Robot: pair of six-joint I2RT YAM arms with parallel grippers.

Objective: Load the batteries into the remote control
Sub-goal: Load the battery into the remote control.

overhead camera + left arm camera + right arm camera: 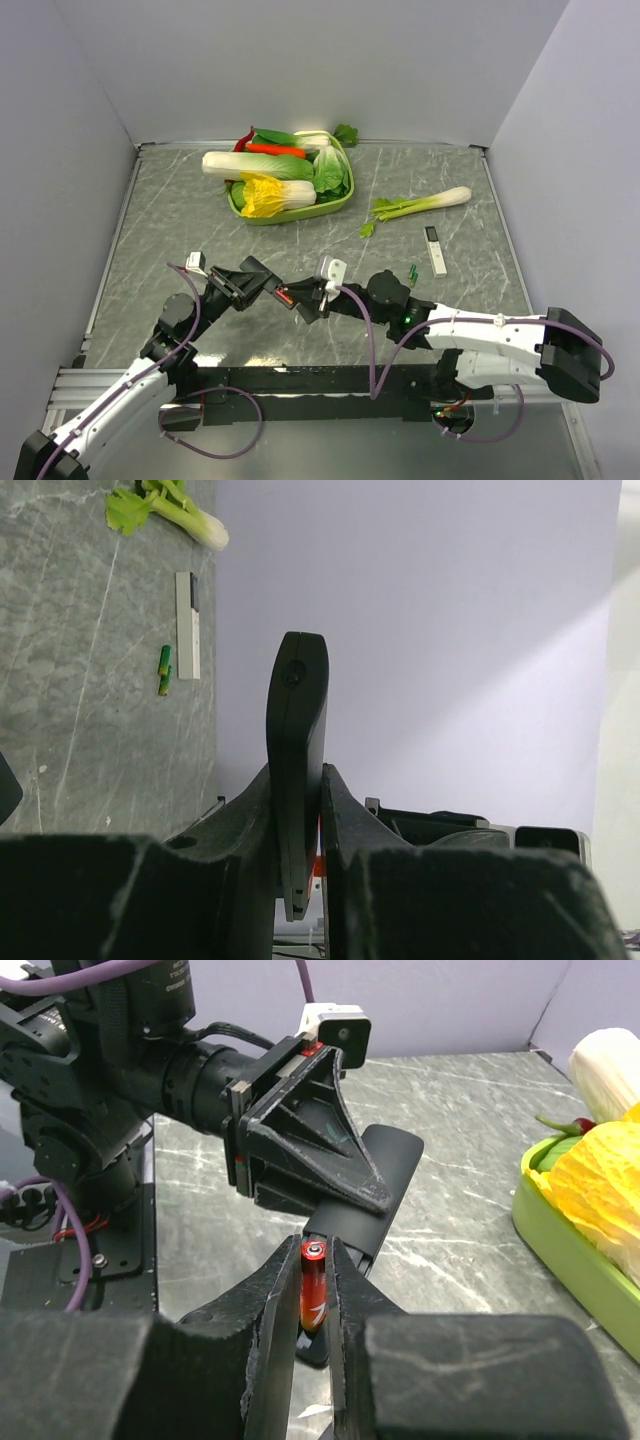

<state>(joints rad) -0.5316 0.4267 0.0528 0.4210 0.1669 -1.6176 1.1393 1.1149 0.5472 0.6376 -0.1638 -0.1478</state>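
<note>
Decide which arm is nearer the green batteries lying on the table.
Right. The right arm, holding a red battery, has its wrist just left of the green batteries. The left arm, gripping the black remote control, sits much farther left.

The left gripper (297,780) is covering the middle of the remote control (297,710), which is showing a broad face. The right gripper (313,1255) is leaving most of the red battery (312,1295) in sight, at the remote control's battery compartment. From above, the green batteries (412,272) near the table's (180,220) right edge are looking too small to count.
</note>
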